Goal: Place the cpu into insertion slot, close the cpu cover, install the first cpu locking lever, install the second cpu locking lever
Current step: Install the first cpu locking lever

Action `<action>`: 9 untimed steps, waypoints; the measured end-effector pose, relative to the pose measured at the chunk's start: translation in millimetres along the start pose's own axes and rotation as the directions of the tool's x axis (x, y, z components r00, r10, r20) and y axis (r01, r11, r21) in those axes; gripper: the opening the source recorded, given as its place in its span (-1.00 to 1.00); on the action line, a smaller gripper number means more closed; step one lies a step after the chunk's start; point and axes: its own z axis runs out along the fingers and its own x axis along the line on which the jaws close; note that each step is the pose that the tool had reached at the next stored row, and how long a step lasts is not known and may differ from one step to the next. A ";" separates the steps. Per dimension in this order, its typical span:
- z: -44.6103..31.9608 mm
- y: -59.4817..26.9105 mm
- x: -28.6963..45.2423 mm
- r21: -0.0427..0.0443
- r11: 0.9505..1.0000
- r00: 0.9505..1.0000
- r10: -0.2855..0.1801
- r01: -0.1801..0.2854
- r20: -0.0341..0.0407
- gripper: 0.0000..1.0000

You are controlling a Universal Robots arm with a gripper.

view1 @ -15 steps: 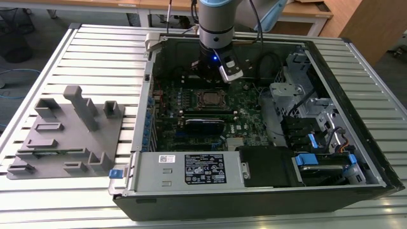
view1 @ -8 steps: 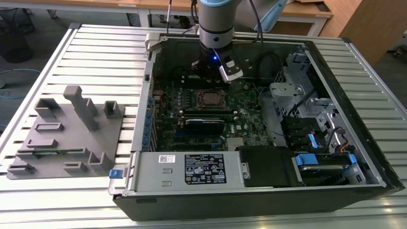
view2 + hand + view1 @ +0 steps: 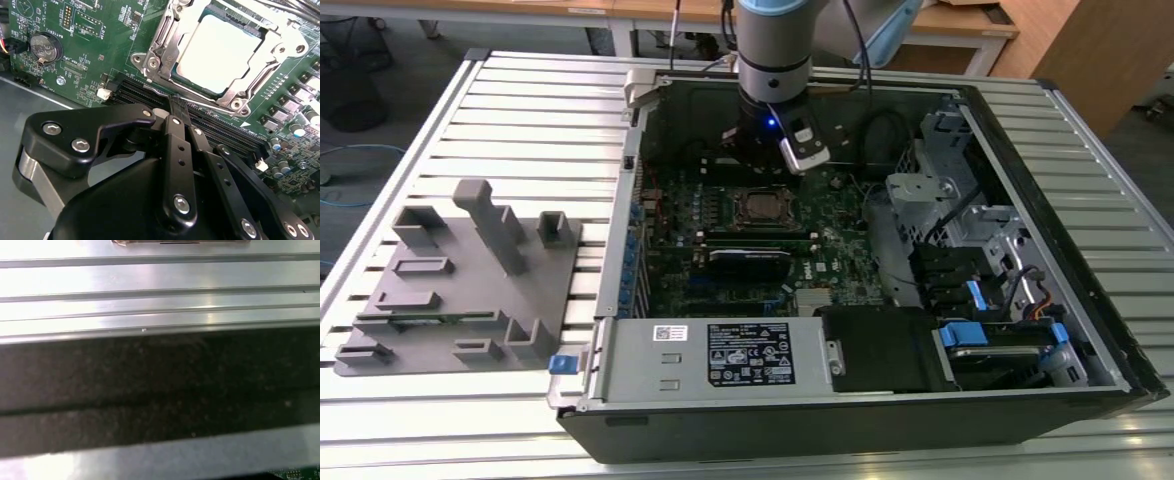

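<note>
The cpu lies flat in the insertion slot, its silver-grey top showing through the window of the cpu cover. The cover lies down over it. In the exterior view the cpu sits mid-board inside the open computer case. My gripper hangs just beside the socket, its two black fingers pressed together. The tips reach a thin metal locking lever along the socket's edge; I cannot tell whether they grip it. In the exterior view my gripper is low over the board, just behind the socket.
Long black memory slots run under the fingers. A coin battery sits on the board. A grey fixture block stands at the exterior view's left, a power supply in front, a drive cage on the right. The case wall and slatted table are close.
</note>
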 end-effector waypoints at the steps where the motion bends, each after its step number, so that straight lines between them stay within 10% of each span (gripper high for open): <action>1: 0.2 0.0 -0.1 0.000 1.000 1.000 0.000 0.000 0.000 -0.80; 9: 1.3 -0.2 -0.2 0.000 1.000 1.000 0.000 0.000 0.000 -0.80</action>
